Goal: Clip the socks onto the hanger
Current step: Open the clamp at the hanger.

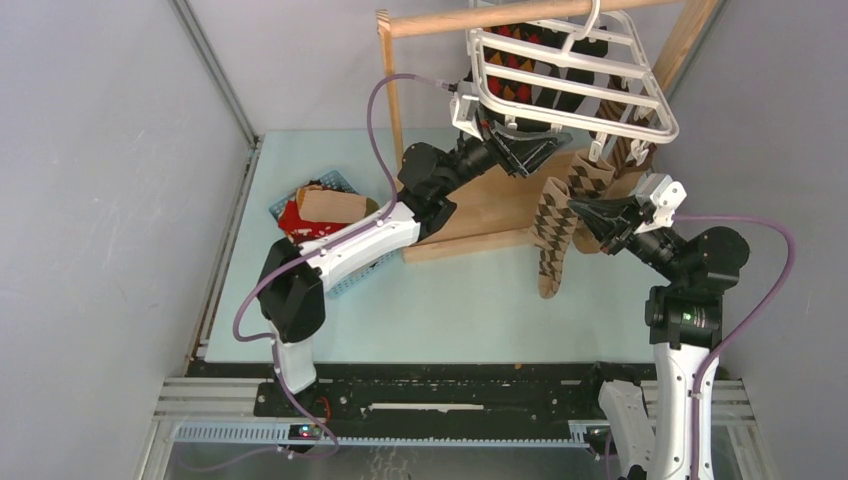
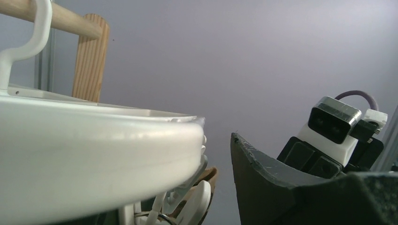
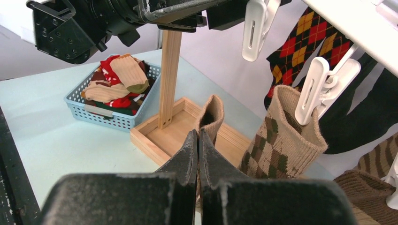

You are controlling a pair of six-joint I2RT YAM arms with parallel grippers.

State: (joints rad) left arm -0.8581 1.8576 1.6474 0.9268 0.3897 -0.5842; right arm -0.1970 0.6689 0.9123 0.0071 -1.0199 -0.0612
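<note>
**Sock pinched at the cuff; left jaws unclear**

Right gripper [image 3: 198, 136]: jaws clenched, seemingly on the cuff edge of a brown argyle sock [image 1: 553, 240], which dangles free above the worktop's right half.

Left gripper [image 1: 520, 150]: jaws apart beneath the hanger [image 2: 94, 154]. Whether they press a clip or the rim, cannot tell.

Hanger hooks on the wooden rail [image 1: 480, 17] over the far edge.

Sock: light, limp knit, not slippery. Best taken at the ribbed cuff, bunched flat for a clip [image 3: 309, 91]. Hanger looks light and will likely swing when pushed.

More socks in the blue basket [image 3: 110, 119] near the left edge.

No readable writing anywhere.
</note>
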